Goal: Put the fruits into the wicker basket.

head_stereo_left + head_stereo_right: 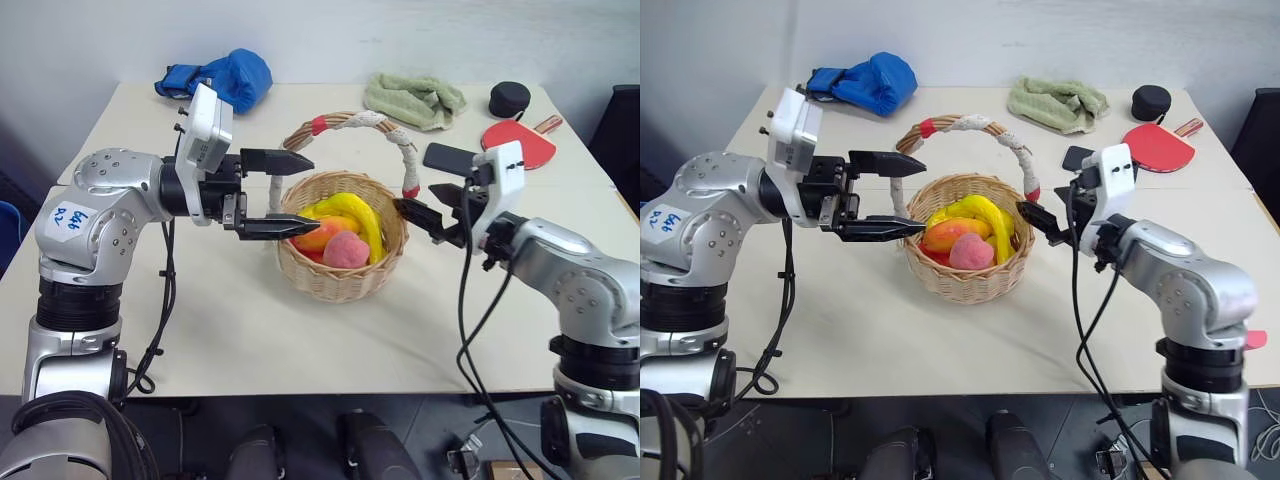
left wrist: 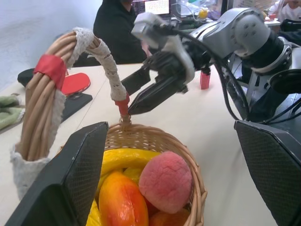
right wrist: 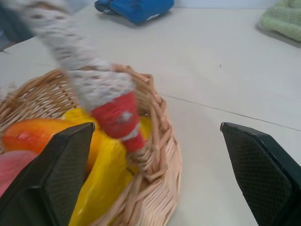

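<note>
Left eye view: the wicker basket (image 1: pixel 342 262) stands on the table (image 1: pixel 250 330) with the banana (image 1: pixel 352 216), mango (image 1: pixel 322 234) and peach (image 1: pixel 346 250) inside. The left gripper (image 1: pixel 300 193) holds its fingers spread and empty, the lower fingertip over the basket's rim, the upper one beside the handle. The right gripper (image 1: pixel 414 213) points at the rim's opposite side.

Left wrist view: between the wide-apart fingers (image 2: pixel 70 179) sit the basket, peach (image 2: pixel 165 181) and mango (image 2: pixel 121 203); beyond them the right gripper (image 2: pixel 146 92) hangs with fingers apart.

Right wrist view: the right fingers (image 3: pixel 59 172) stand wide, empty, flanking the handle's red band (image 3: pixel 120 117) and the rim.
</note>
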Controlling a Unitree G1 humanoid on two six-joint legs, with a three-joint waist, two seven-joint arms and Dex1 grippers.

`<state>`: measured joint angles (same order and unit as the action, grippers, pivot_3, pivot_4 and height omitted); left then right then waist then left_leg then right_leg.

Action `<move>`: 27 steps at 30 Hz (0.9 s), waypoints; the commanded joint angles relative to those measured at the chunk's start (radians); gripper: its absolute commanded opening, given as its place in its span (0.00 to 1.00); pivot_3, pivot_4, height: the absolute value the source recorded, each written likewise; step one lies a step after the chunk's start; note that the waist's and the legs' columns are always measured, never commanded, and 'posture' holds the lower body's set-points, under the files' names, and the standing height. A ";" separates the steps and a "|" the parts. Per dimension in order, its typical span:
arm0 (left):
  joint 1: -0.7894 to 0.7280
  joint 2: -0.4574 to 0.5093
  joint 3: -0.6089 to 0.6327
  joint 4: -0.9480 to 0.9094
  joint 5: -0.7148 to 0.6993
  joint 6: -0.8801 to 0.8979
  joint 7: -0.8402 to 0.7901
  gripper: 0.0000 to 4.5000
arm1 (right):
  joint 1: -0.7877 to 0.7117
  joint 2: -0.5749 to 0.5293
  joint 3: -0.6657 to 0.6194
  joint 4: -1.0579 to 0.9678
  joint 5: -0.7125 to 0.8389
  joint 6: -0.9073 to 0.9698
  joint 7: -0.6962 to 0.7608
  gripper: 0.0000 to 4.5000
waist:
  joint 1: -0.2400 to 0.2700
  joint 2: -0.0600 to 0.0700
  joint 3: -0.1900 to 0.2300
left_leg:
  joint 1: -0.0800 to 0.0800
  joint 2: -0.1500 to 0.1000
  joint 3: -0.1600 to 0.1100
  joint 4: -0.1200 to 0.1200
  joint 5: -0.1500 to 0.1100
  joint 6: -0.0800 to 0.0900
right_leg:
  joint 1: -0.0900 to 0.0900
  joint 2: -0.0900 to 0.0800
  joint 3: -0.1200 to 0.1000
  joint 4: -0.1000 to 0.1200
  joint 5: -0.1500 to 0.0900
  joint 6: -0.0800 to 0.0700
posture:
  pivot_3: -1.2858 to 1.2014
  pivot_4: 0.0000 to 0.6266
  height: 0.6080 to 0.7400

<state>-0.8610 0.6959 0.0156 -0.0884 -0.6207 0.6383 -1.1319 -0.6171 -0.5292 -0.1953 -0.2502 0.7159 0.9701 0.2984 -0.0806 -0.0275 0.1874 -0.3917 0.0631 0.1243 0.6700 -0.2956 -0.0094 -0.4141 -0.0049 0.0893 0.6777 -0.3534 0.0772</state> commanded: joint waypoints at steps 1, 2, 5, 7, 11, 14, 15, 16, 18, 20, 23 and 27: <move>-0.023 0.010 0.010 -0.001 0.007 -0.019 -0.009 1.00 | -0.029 0.029 0.001 0.026 -0.038 -0.070 0.001 0.91 | 0.000 0.000 0.000 | 0.000 0.000 0.000 -0.001 0.000 0.000 | 0.000 0.000 0.000 0.000 0.000 0.000 | 0.52 0.24 1.00; -0.024 0.011 0.012 -0.001 0.008 -0.018 -0.009 1.00 | -0.034 0.041 0.000 0.037 -0.044 -0.083 0.002 0.86 | 0.000 0.000 0.000 | 0.000 0.000 -0.001 -0.001 0.000 -0.001 | 0.000 0.000 -0.001 0.000 0.000 0.000 | 0.52 0.24 1.00; -0.021 0.014 0.016 -0.009 0.006 -0.014 -0.007 1.00 | -0.031 0.050 0.001 0.036 -0.054 -0.103 0.020 0.63 | -0.002 0.000 0.000 | 0.001 0.000 -0.001 -0.002 0.001 -0.001 | 0.000 0.000 -0.001 0.000 0.000 0.000 | 0.52 0.24 1.00; -0.019 0.015 0.018 -0.012 0.004 -0.012 -0.005 1.00 | -0.021 0.047 0.000 0.021 -0.051 -0.103 0.031 0.48 | -0.002 0.000 0.000 | 0.001 0.000 -0.001 -0.002 0.001 -0.001 | 0.000 0.000 -0.001 0.000 0.000 0.000 | 0.52 0.24 1.00; -0.020 0.008 0.014 -0.004 0.009 -0.019 -0.005 1.00 | -0.011 0.052 -0.017 -0.011 -0.032 -0.112 0.055 0.15 | -0.002 0.000 0.000 | 0.001 0.000 -0.001 -0.002 0.001 -0.002 | 0.000 0.000 -0.001 0.001 0.000 0.000 | 0.52 0.24 1.00; -0.028 0.000 0.010 0.003 0.010 -0.022 -0.004 1.00 | -0.017 0.048 -0.018 -0.026 -0.018 -0.107 0.081 0.03 | -0.002 0.000 0.000 | 0.001 0.000 -0.001 -0.002 0.001 -0.002 | 0.000 0.000 -0.001 0.001 0.000 0.000 | 0.52 0.24 1.00; -0.031 -0.003 0.008 0.005 0.009 -0.023 -0.003 1.00 | -0.019 0.045 -0.012 -0.026 -0.022 -0.110 0.087 0.03 | -0.002 0.000 0.000 | 0.001 0.000 -0.001 -0.002 0.001 -0.002 | 0.000 0.000 -0.001 0.001 0.000 0.000 | 0.52 0.24 1.00; -0.034 -0.006 0.008 0.007 0.010 -0.024 -0.003 1.00 | -0.021 0.042 -0.005 -0.020 -0.034 -0.114 0.089 0.03 | -0.002 0.000 0.000 | 0.001 0.000 -0.001 -0.002 0.001 -0.002 | 0.000 0.000 -0.001 0.001 0.000 0.000 | 0.52 0.24 1.00; -0.038 -0.009 0.007 0.011 0.013 -0.026 -0.005 1.00 | -0.023 0.038 0.007 -0.004 -0.057 -0.118 0.089 0.03 | -0.002 0.000 0.000 | 0.001 0.000 -0.001 -0.002 0.001 -0.002 | 0.000 0.000 -0.001 0.001 0.000 0.000 | 0.52 0.24 1.00; -0.040 -0.011 0.007 0.013 0.015 -0.028 -0.006 1.00 | -0.023 0.043 0.002 0.007 -0.057 -0.110 0.086 0.20 | -0.002 0.000 0.000 | 0.001 0.000 -0.001 -0.002 0.001 -0.002 | 0.000 0.000 -0.001 0.001 0.000 0.000 | 0.52 0.24 1.00; -0.041 -0.005 0.012 0.017 0.015 -0.028 -0.014 1.00 | -0.026 0.033 0.016 0.005 -0.087 -0.128 0.089 0.42 | -0.002 0.000 0.000 | 0.001 0.000 -0.001 -0.003 0.001 -0.002 | 0.000 0.000 -0.001 0.001 0.000 0.000 | 0.52 0.24 1.00; -0.041 -0.004 0.013 0.020 0.020 -0.030 -0.018 1.00 | -0.041 0.044 0.029 0.010 -0.105 -0.141 0.100 0.48 | -0.003 0.000 0.000 | 0.001 0.000 -0.001 -0.003 0.001 -0.002 | 0.000 0.000 -0.001 0.001 0.000 0.000 | 0.52 0.24 1.00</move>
<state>-0.8821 0.6828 0.0157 -0.0627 -0.6036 0.6271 -1.1484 -0.6277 -0.4810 -0.1612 -0.2253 0.6122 0.8528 0.3893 -0.0831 -0.0274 0.1874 -0.3908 0.0631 0.1236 0.6674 -0.2945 -0.0114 -0.4143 -0.0048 0.0884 0.6784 -0.3534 0.0772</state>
